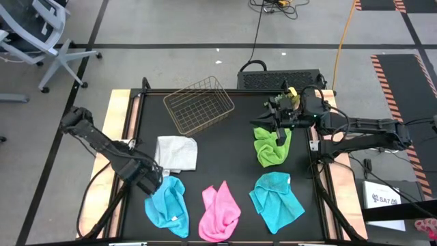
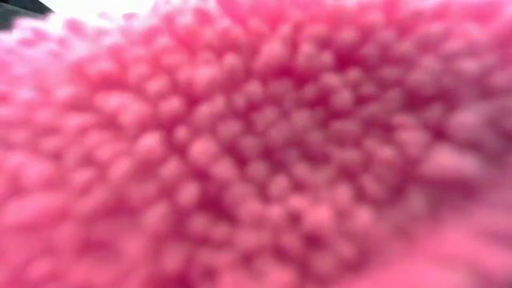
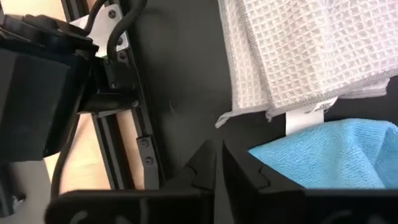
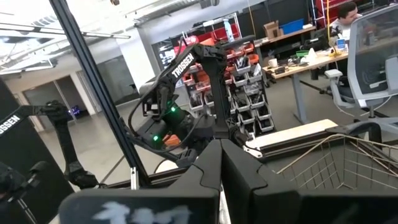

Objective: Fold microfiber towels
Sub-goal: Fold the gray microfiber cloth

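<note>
Five towels are on the black table [image 1: 136, 123]: white-grey [image 1: 176, 152], left cyan [image 1: 167, 205], pink [image 1: 220, 212], right cyan [image 1: 275, 200] and lime green [image 1: 272, 149]. The pink towel fills the low view [image 2: 256, 144]. My left gripper [image 3: 217, 163] is shut, low at the table's near left, beside the left cyan towel's edge [image 3: 323, 155], below the white-grey towel [image 3: 298, 50]. My right gripper [image 1: 265, 124] is shut, raised at the far right, pointing toward the table's left, at the lime green towel's upper end. My left gripper's shut fingers stand right beside the left cyan towel's edge [image 3: 264, 155]; whether one finger's outer side touches it, I cannot tell. My right gripper holds nothing. Its fingers lie level, coming from the table's right. The lime green towel lies below them on the table.
A copper wire basket [image 1: 199, 104] stands at the table's far middle, also in the right wrist view [image 4: 348, 155]. An office chair [image 1: 41, 34] stands on the floor beyond the table's left. A person sits at a desk [image 4: 348, 12] far off in the room.
</note>
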Robot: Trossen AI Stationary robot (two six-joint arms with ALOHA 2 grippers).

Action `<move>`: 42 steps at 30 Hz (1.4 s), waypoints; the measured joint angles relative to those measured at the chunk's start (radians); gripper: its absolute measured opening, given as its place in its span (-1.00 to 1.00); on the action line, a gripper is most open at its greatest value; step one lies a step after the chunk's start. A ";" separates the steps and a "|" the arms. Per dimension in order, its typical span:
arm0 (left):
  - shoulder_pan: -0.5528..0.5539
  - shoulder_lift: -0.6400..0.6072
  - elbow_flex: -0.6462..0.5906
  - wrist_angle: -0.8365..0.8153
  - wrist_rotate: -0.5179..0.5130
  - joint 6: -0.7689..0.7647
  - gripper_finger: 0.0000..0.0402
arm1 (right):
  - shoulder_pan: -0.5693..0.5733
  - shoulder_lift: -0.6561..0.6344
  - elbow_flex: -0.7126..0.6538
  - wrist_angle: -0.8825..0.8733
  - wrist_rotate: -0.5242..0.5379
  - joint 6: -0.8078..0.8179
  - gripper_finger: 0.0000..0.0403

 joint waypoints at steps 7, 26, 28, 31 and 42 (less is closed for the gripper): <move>-0.014 0.000 -0.089 0.108 -0.044 0.081 -0.49 | 0.000 0.000 0.000 0.004 0.001 0.001 -1.00; -0.003 0.000 -0.394 0.453 0.009 0.367 -0.28 | 0.000 0.000 0.000 0.004 0.033 0.021 -1.00; -0.003 0.000 -0.413 0.507 0.002 0.375 -0.28 | 0.000 0.000 0.000 0.004 0.039 0.031 -1.00; -0.003 0.000 -0.438 0.574 -0.008 0.384 -0.28 | 0.000 0.000 0.000 0.004 0.058 0.034 -1.00; -0.003 -0.002 -0.459 0.590 -0.011 0.426 -0.28 | 0.000 0.004 0.001 -0.003 0.082 0.035 -1.00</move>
